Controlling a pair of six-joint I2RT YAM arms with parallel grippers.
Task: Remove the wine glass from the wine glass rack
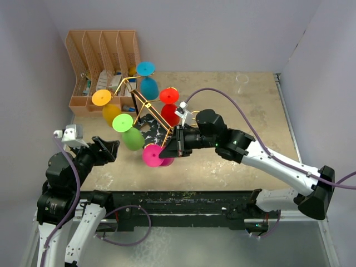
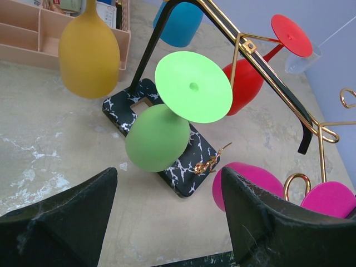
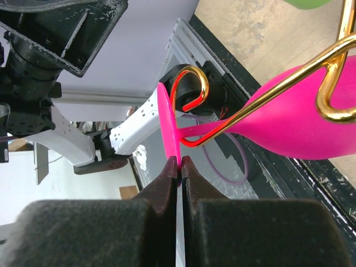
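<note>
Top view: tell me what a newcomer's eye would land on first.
First the gold rack at mid-table, hung with bright glasses in blue, red, yellow and green. Then the right gripper, pinched shut on the foot of the pink glass at the rack's near end. The left gripper is open, further left.

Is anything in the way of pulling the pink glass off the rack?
No gap to clear: the right gripper is shut on the foot of the pink glass. Its stem hangs in the gold rack arm, whose curled tip sits beside the foot. The green glass hangs close by.
</note>
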